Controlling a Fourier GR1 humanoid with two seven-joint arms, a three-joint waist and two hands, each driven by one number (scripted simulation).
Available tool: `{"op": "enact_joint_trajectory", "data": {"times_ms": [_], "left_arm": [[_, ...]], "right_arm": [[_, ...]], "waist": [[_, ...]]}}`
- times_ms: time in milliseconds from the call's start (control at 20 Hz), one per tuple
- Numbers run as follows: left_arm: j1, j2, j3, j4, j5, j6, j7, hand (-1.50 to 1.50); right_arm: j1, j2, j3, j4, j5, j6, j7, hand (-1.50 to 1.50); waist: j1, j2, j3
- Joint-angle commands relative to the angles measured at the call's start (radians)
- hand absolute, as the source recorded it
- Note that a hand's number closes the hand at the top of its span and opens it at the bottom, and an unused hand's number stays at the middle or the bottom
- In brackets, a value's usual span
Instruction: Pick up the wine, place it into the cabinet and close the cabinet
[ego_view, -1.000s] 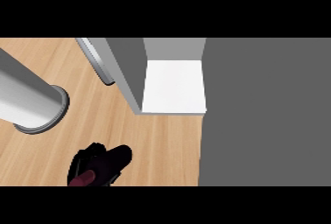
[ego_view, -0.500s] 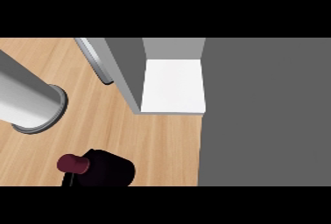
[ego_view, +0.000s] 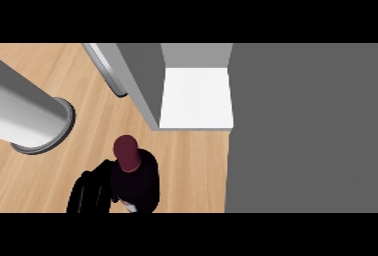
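Head view, looking steeply down on the wooden counter (ego_view: 44, 185). We note the wine bottle (ego_view: 136, 175) at about 7 o'clock from the frame's centre, near the lower edge. Its dark red cap (ego_view: 127, 152) points toward 12 o'clock and its black body runs down to the edge. A black hand (ego_view: 92, 192) sits against the bottle's 9 o'clock side, fingers curled round the body; we read it as gripping the bottle. We cannot tell from this view alone which hand it is, as no forearm shows; it lies left of centre. No second hand shows.

The cabinet (ego_view: 196, 97) lies at 1 o'clock from the bottle, open, with its white shelf (ego_view: 198, 100) showing. Bottle and shelf are apart; bare counter lies between. The cabinet door (ego_view: 107, 67) stands swung out toward 11 o'clock. A grey cylinder (ego_view: 29, 117) with a rimmed end sits at 9 o'clock. A flat grey surface (ego_view: 303, 127) fills the 3 o'clock side.
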Motion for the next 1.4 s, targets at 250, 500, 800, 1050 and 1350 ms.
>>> {"op": "enact_joint_trajectory", "data": {"times_ms": [250, 500, 800, 1050, 1350], "left_arm": [[-0.239, -0.008, -0.081, -0.087, 0.022, 0.286, 0.207, 1.5], [-0.411, -0.008, -0.124, 0.017, 0.024, 0.421, 0.197, 1.5], [-0.534, -0.008, -0.12, 0.113, -0.04, 0.493, 0.197, 1.5], [-0.66, -0.008, -0.141, 0.287, -0.059, 0.532, 0.174, 1.5], [-0.685, -0.008, -0.3, 0.401, 0.008, 0.679, 0.062, 1.5]], "right_arm": [[-0.078, -0.008, -0.009, 0.074, 0.012, -0.006, -0.015, -1.5], [-0.092, 0.007, 0.018, 0.089, 0.045, -0.018, -0.021, -1.5], [-0.015, -0.001, -0.03, 0.077, -0.018, 0.014, -0.046, -1.5], [-0.048, 0.009, -0.005, 0.033, 0.022, -0.016, -0.03, -1.5], [0.024, 0.023, -0.009, 0.08, 0.032, 0.027, -0.108, -1.5]], "waist": [[-0.005, 0.002, 0.0], [-0.006, 0.002, -0.001], [-0.009, 0.002, 0.0], [-0.01, 0.002, -0.001], [-0.013, 0.002, -0.001]]}}
